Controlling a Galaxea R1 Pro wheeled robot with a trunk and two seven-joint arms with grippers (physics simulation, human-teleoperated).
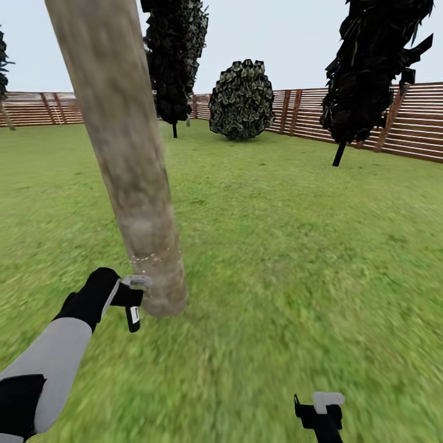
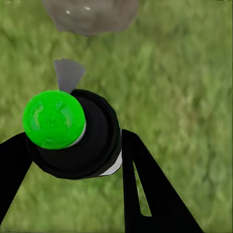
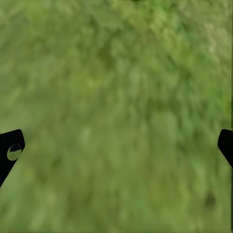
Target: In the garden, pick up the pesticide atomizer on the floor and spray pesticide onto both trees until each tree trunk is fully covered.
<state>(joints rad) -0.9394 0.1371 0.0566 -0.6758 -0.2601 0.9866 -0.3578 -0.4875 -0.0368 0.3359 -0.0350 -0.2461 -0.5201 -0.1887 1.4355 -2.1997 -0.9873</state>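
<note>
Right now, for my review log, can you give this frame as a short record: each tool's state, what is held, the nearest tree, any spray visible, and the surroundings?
left tool: shut on the pesticide atomizer, close beside the trunk base
right tool: open, empty, over grass
atomizer: black bottle with a green cap, seen from above in the left wrist view
tree trunk: bare, grey-brown, leaning, rooted in grass
pesticide: faint whitish specks low on the trunk
surroundings: green lawn, wooden fence, dark trees behind
</note>
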